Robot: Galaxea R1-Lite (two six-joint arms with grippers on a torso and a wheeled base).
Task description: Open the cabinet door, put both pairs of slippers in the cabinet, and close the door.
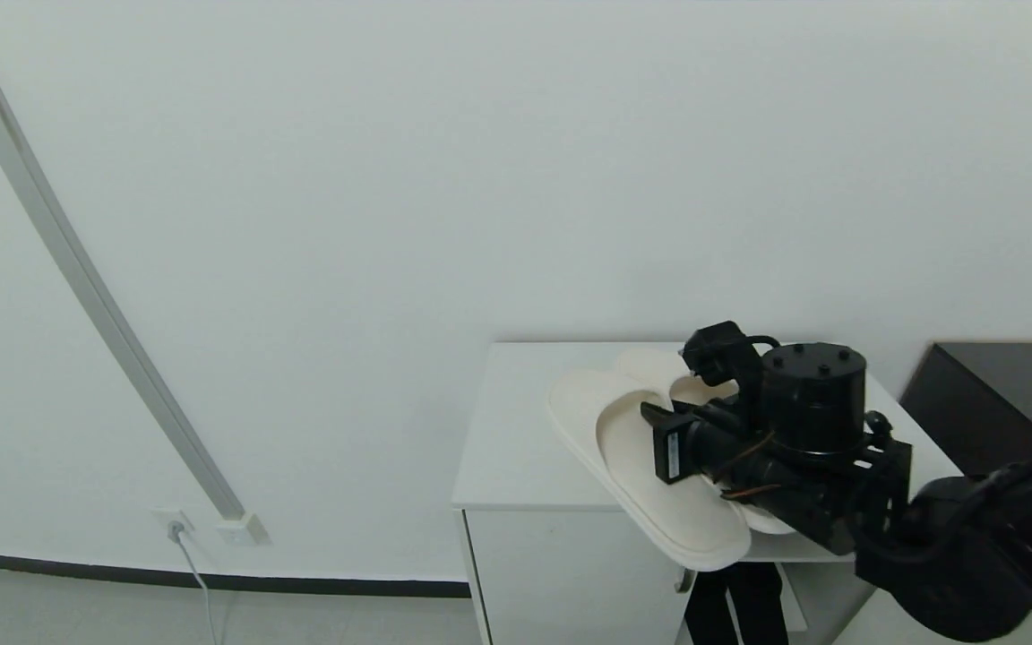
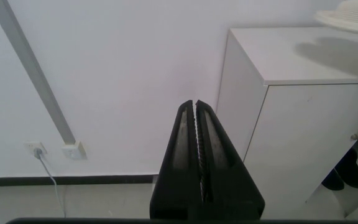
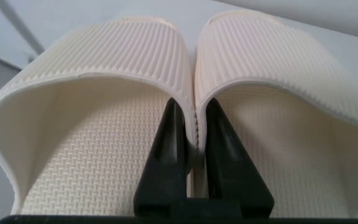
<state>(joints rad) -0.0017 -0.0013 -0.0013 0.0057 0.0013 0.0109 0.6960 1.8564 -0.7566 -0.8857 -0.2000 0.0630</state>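
Pinching with the right claw (image 3: 193, 107) the two touching inner walls of the cream slippers (image 1: 691, 524), side by side, lifted above the white cabinet (image 1: 516, 430) top (heels jutting past its front edge). Gripping nothing with the left claw (image 2: 195, 107), fingers pressed together, in front of the cabinet and to its left, a little above the height of its top, facing the wall

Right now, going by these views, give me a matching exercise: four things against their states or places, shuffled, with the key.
1 left gripper
2 right gripper
3 cream slippers
4 grey cable

A plugged into a wall socket
B held above the cabinet top
C shut, empty
D shut on the slippers' inner edges

Pairs: 1-C, 2-D, 3-B, 4-A
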